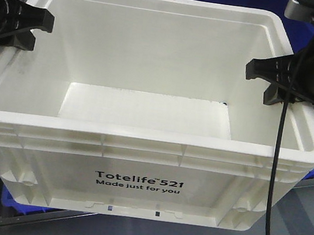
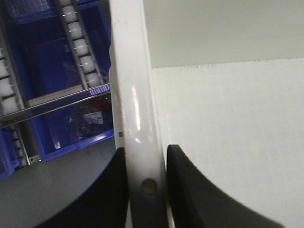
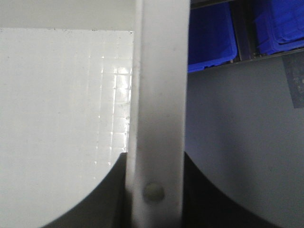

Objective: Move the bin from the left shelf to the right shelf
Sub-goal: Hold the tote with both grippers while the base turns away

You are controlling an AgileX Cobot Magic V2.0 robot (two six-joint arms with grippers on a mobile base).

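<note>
**Position.** The large white rectangular plastic crate (image 1: 134,188), printed "Totelife 521" in black, stands level and empty directly before the robot.

**Grasp.** The left gripper (image 1: 37,30) has its jaws clamped across the crate's left wall, one finger inside and one outside. The right gripper (image 1: 261,83) is clamped the same way on the right wall.

**Progress (judgement).**
- The two-handed grasp is made.
- The crate appears clear of any support, so the carry seems under way.
- Setting it down on the right shelf is not yet done, and no destination shelf can be identified.

**Views.**
- Only the front view shows both grasps together and the print.
- The left wrist view shows the roller tracks (image 2: 80,47) and a blue plastic bin (image 2: 52,71) below the ribbed rim (image 2: 135,95).
- The right wrist view shows mostly grey floor (image 3: 237,142) outside the wall.
</note>
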